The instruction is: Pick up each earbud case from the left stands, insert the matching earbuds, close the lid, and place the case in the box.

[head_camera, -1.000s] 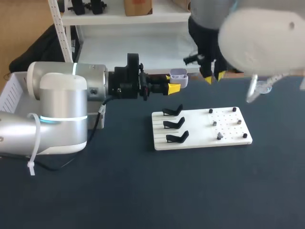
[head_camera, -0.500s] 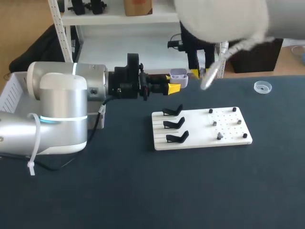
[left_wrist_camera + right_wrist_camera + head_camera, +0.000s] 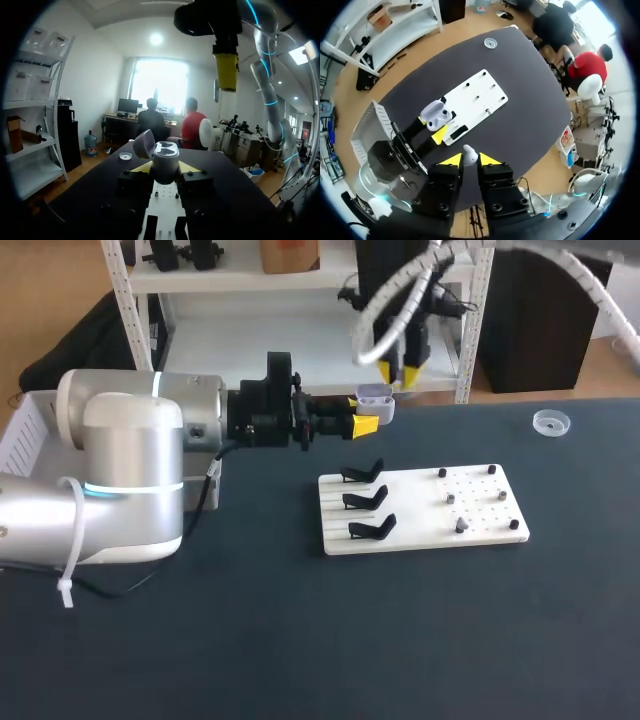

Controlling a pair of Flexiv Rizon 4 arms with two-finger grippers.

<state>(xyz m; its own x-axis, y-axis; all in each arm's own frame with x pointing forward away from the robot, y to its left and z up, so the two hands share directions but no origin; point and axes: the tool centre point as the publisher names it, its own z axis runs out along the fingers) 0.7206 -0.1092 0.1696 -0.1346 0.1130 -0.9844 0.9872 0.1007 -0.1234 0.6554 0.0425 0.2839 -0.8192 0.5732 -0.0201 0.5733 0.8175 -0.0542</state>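
Open case (image 3: 164, 156) clenched in left fingers (image 3: 141, 167) over desk (image 3: 300, 640). Right fingers (image 3: 453, 160) grasp earbud (image 3: 469, 152), above case.

- The earbud case (image 3: 165, 160) looks like smooth, glossy pale plastic.
- The earbud (image 3: 469, 152) is glossy white plastic.
- The table (image 3: 300, 640) has a matt dark top.
- The left arm (image 3: 130, 440) has a smooth silvery shell.

readable text: none | labels, brands: none legible | numbers, signs: none legible in any view
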